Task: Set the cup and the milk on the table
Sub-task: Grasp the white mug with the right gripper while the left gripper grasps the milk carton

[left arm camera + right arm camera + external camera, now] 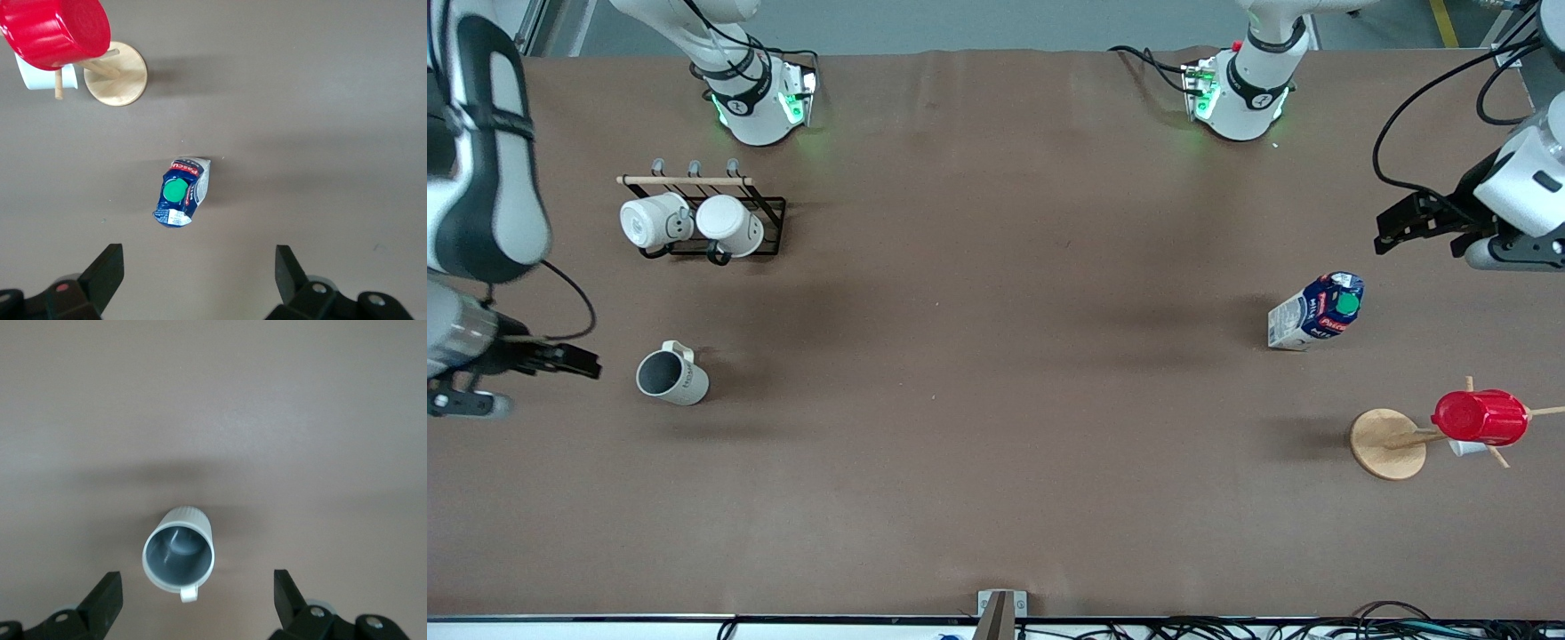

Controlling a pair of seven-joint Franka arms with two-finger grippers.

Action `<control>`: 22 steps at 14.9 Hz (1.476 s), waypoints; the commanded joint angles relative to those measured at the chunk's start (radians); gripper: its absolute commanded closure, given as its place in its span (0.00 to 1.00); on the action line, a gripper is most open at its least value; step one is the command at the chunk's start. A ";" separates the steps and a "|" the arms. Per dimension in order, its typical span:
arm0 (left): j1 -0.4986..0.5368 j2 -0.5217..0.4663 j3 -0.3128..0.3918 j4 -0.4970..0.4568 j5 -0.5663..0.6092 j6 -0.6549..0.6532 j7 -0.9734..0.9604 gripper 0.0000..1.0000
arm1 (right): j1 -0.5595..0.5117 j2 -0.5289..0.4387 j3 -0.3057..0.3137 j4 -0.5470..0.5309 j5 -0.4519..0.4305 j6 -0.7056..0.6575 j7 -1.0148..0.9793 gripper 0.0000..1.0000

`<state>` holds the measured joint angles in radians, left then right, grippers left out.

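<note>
Cup (179, 549) upright on bench (978, 400), empty, below spread right jaws (193, 603). Milk (182, 192) standing, capped, below spread left jaws (199, 277); neither touched.

Cream cup (673, 376) (grey inside); navy-and-white milk (1316, 312), green cap; brown table (996, 400).

A grey floor (960, 22) shows at twelve o'clock; cables (1227, 629) run along a white edge at six.
</note>
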<state>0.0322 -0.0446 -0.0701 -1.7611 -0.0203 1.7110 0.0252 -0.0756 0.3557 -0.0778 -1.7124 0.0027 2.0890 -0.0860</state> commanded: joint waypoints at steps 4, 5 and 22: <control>0.017 -0.017 0.038 -0.263 -0.009 0.289 0.111 0.00 | -0.021 0.043 0.006 -0.205 0.016 0.261 -0.127 0.00; 0.017 -0.017 0.047 -0.294 -0.009 0.327 0.130 0.00 | -0.021 0.043 0.006 -0.237 0.016 0.296 -0.129 0.00; 0.031 0.130 0.065 -0.409 -0.017 0.487 0.180 0.00 | -0.021 0.121 0.006 -0.253 0.019 0.441 -0.118 1.00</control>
<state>0.0572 0.0759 -0.0055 -2.1627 -0.0203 2.1811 0.1766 -0.0878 0.4816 -0.0788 -1.9708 0.0041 2.5393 -0.1909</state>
